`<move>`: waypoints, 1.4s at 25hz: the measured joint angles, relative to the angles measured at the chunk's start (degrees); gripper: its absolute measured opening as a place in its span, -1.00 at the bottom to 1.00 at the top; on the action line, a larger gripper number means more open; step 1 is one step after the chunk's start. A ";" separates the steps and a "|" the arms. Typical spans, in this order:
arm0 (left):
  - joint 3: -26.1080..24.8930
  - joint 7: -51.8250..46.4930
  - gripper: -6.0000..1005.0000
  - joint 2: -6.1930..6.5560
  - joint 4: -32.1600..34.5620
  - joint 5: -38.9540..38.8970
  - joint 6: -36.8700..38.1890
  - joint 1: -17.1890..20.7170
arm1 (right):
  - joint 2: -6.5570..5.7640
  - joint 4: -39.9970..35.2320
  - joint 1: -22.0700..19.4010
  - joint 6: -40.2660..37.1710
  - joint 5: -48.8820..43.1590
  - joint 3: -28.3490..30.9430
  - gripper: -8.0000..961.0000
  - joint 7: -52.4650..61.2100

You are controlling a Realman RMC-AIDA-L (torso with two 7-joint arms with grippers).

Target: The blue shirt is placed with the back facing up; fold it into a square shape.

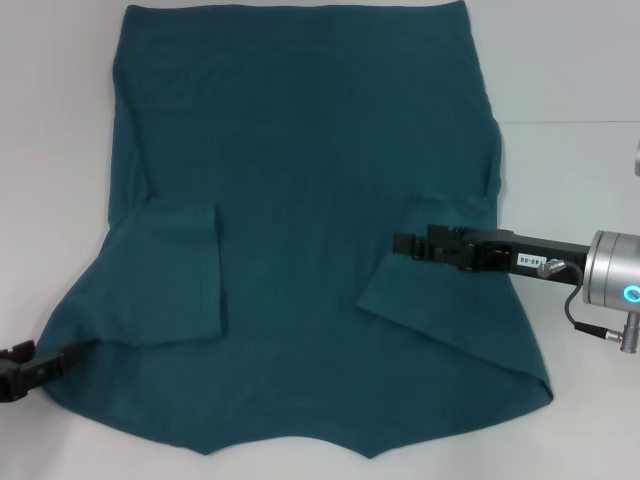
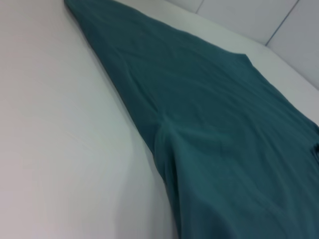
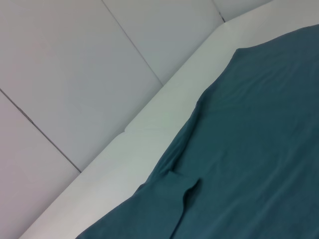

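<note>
Right gripper [image 1: 400, 245]: fingers dark, reaching in from the right over the folded-in right sleeve [image 1: 420, 275], tips at the sleeve's inner edge. Apart or together: cannot tell. Silver wrist housing with a lit blue ring behind, off the cloth over bare worktop.

Left gripper [image 1: 25, 368]: low at the near-left corner, tips at the shirt's bottom-left edge, seemingly meeting the cloth. Closed on the fabric or not: cannot tell; only part of the black body in view.

Shirt [image 1: 310, 180]: dark teal-blue, spread flat across the middle of the worktop, plain side up, no lettering visible. Both sleeves folded inward onto the body; left sleeve [image 1: 175, 275] lying as a neat rectangular flap, right one angled. Near edge wavy, with a shallow notch at its middle. Far edge straight, close to the top of the head view.

No containers in view.

Worktop [image 1: 570, 60]: white, matte. Left wrist view: shirt's side edge running diagonally over white surface [image 2: 60, 139]. Right wrist view: pale panelled wall [image 3: 75, 59] with thin seams beyond the worktop's edge.
</note>
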 joint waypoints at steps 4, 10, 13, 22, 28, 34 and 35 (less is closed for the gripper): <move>0.19 -0.01 0.74 0.00 -0.09 0.52 -0.20 -0.13 | 0.01 0.00 -0.02 0.04 0.00 0.21 0.87 0.00; 0.68 -0.03 0.74 0.00 -0.10 0.65 0.15 -0.13 | -0.05 0.00 -0.03 0.05 0.00 0.33 0.86 -0.01; 1.00 -0.06 0.74 0.00 -0.09 0.68 0.15 -0.12 | -0.06 0.00 0.00 0.05 0.00 0.36 0.86 0.01; 0.57 -1.36 0.51 0.06 0.28 0.70 -0.36 -0.68 | -0.08 -0.04 0.06 0.05 0.00 0.39 0.85 0.14; 0.73 -1.50 -0.24 0.09 0.52 0.70 -1.08 -0.74 | -0.07 -0.02 0.06 0.04 0.00 0.39 0.84 0.15; 0.90 -1.56 -0.69 0.09 0.60 0.69 -1.71 -0.74 | -0.09 0.00 0.05 0.04 0.00 0.39 0.84 0.47; 0.89 -1.58 -0.76 0.09 0.72 0.69 -1.67 -0.74 | -0.14 0.01 0.02 0.05 0.00 0.39 0.84 0.57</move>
